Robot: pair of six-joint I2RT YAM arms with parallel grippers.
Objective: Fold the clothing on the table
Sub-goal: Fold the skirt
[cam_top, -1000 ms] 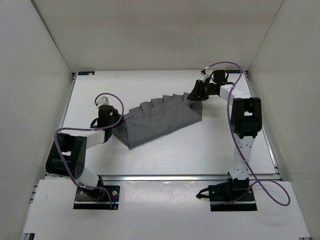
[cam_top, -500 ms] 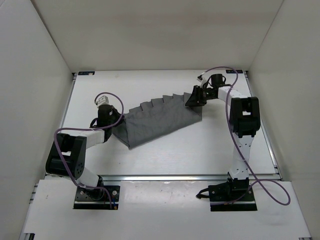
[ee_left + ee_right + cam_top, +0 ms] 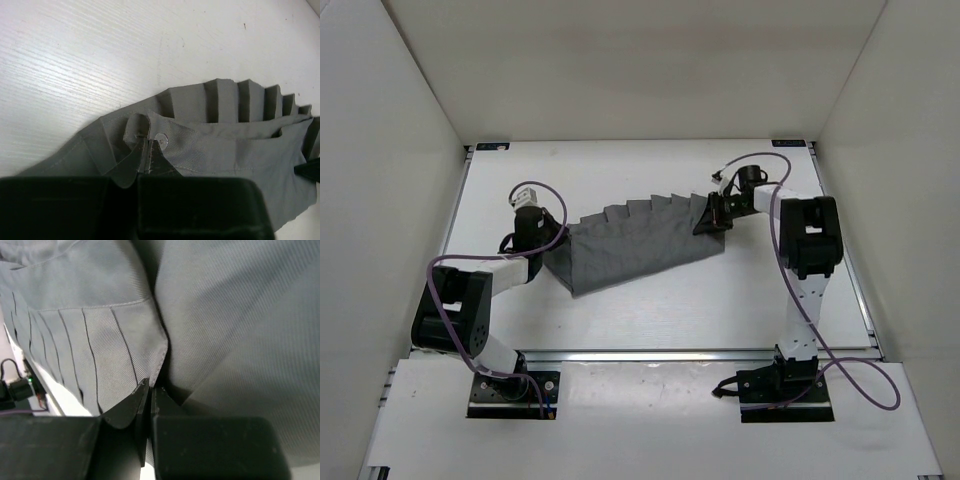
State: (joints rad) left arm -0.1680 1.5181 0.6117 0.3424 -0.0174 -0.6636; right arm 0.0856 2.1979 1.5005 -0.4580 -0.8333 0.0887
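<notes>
**Left gripper (image 3: pixel 546 245) and right gripper (image 3: pixel 711 216) each clamp 1 end of the clothing (image 3: pixel 635 243)**

In the top view the grey pleated skirt lies spread as a fan in the middle of the white table (image 3: pixel 720 300). Its stepped pleats run along its upper edge from centre-left toward the upper right. The left gripper sits at the skirt's left end, centre-left of the frame. The right gripper sits at the skirt's right end, right of centre and a little higher.

In the left wrist view that gripper's jaws are pressed together on the fabric at the bottom of the frame, just below a small round snap (image 3: pixel 161 140) on the waistband. The pleats fan toward the upper right, and bare tabletop fills the upper left.

In the right wrist view the right jaws are likewise closed tight at lower centre, with a thin edge of the grey cloth caught between them. Pleated fabric fills the left of that frame and smooth fabric the right.
</notes>
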